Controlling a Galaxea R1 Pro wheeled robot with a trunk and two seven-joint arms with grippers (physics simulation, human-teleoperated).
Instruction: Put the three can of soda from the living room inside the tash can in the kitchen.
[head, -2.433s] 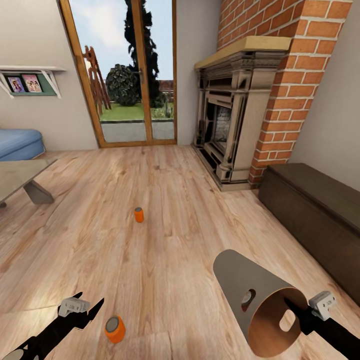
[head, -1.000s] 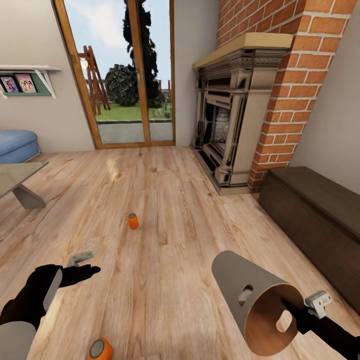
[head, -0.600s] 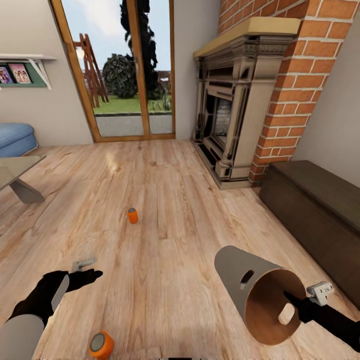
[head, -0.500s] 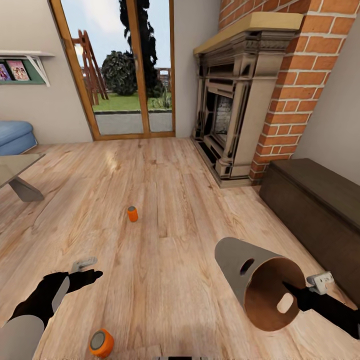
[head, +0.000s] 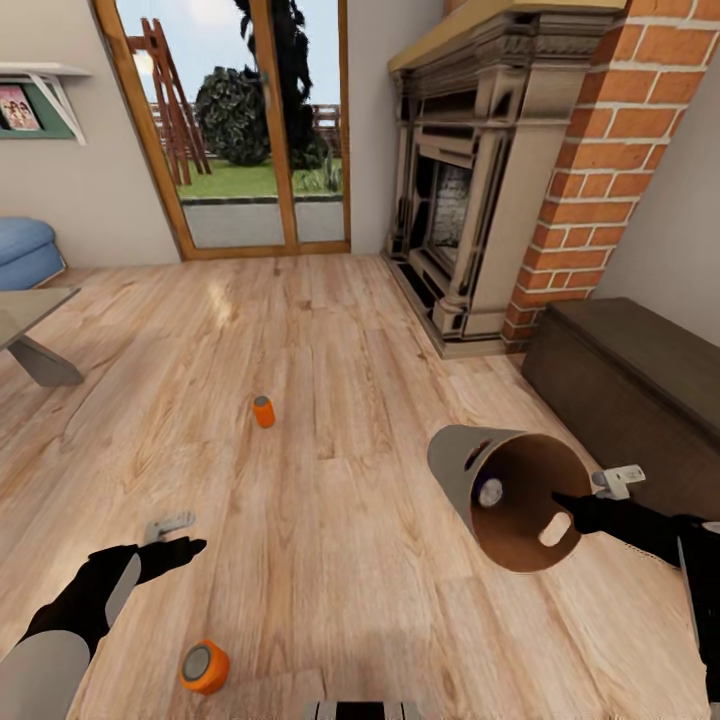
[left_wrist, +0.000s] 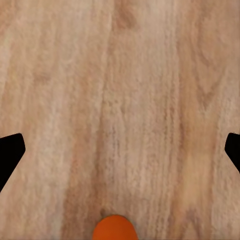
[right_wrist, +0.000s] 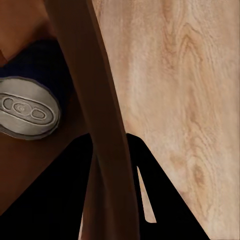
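The right gripper (head: 572, 503) clamps the rim of the bin (head: 470, 470), held tilted above the floor (head: 350, 380). The right wrist view shows the wall pinched between its fingers and a blue can (right_wrist: 30, 105) lying inside. The left gripper (head: 180, 535) hangs open. One orange can (head: 204, 667) stands near it, probably the orange edge (left_wrist: 115, 228) in the left wrist view; another can (head: 263, 411) stands farther off.
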